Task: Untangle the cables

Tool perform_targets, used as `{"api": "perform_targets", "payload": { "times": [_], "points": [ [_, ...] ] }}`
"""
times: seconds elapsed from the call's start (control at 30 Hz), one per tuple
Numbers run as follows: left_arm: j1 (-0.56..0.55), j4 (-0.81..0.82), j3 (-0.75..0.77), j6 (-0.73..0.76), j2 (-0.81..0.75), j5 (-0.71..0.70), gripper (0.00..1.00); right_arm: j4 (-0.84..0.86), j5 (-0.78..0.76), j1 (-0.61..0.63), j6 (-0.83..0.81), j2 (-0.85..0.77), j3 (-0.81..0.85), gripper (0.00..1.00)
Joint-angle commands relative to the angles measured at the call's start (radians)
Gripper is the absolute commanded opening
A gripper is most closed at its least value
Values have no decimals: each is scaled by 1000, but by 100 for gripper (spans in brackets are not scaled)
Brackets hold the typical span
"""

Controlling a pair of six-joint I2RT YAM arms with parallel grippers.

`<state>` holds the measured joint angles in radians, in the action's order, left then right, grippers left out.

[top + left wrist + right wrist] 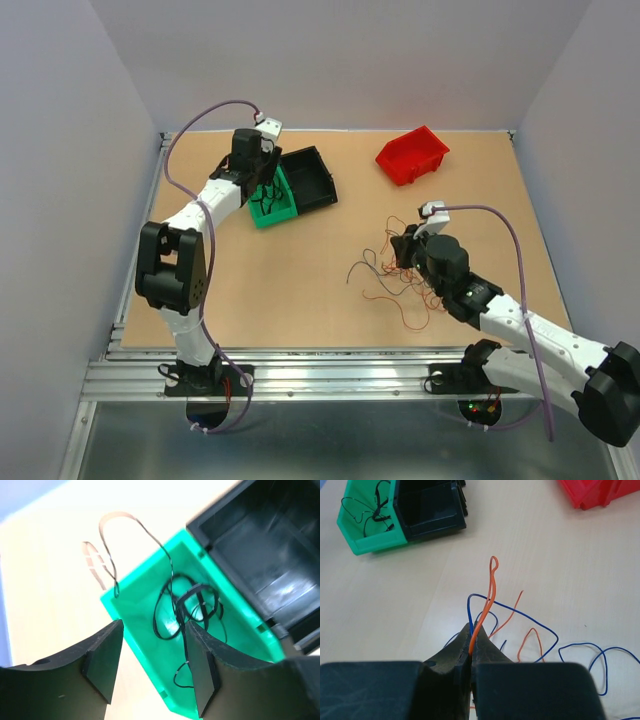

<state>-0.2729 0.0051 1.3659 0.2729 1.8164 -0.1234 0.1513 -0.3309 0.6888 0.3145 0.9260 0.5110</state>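
The loose cables (400,275) lie as a tangle on the table (290,290), right of centre in the top view, with thin orange and blue strands looping across one another. Your right gripper (471,640) sits at the upper edge of that heap, its jaws pressed together on one orange wire (490,587). That wire stands up from the pinch toward the middle of the wrist frame and ends in a small closed loop. Holding it near one end like this looks meant to let you draw it free of the blue wires (520,613) that curl just behind it and to its right. Part of the job seems done, judging by the black wires (195,587) coiled in the green bin (145,580) at upper left of the top view, one of them arching over the rim onto the table. Your left gripper (150,665) hangs over that bin with its fingers well apart and gripping nothing, which would suit a drop there. The black bin (250,545) touches the green one, and the red bin (412,155) stands apart at upper right
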Motion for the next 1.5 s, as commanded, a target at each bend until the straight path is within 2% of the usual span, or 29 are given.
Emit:
{"api": "perform_targets", "payload": {
  "times": [0.0,0.33,0.57,0.7,0.83,0.97,1.0,1.1,1.27,1.4,1.47],
  "points": [
    [-2,36,6,-1,-84,33,66,77,9,0,3,7,72,1],
    [-20,-36,-117,32,-187,90,66,77,12,2,1,8,70,1],
    [-28,-57,-103,61,-112,48,64,77,13,2,3,5,69,0],
    [-28,-62,-77,78,-46,13,46,79,10,2,1,4,67,1],
    [-26,-69,-25,84,24,-7,40,80,13,2,3,5,67,0],
    [-25,-77,25,94,110,-25,30,85,13,2,3,10,69,0],
    [-25,-79,36,91,124,-27,18,85,16,2,3,11,70,1],
    [-23,-86,82,91,179,-15,0,90,18,2,5,20,73,0],
    [-23,-109,137,84,247,-1,0,93,20,0,5,30,75,1],
    [-15,-68,88,81,187,7,0,94,18,0,3,28,73,1],
    [-14,-68,53,80,132,25,5,94,18,2,3,27,73,1]
  ]
}}
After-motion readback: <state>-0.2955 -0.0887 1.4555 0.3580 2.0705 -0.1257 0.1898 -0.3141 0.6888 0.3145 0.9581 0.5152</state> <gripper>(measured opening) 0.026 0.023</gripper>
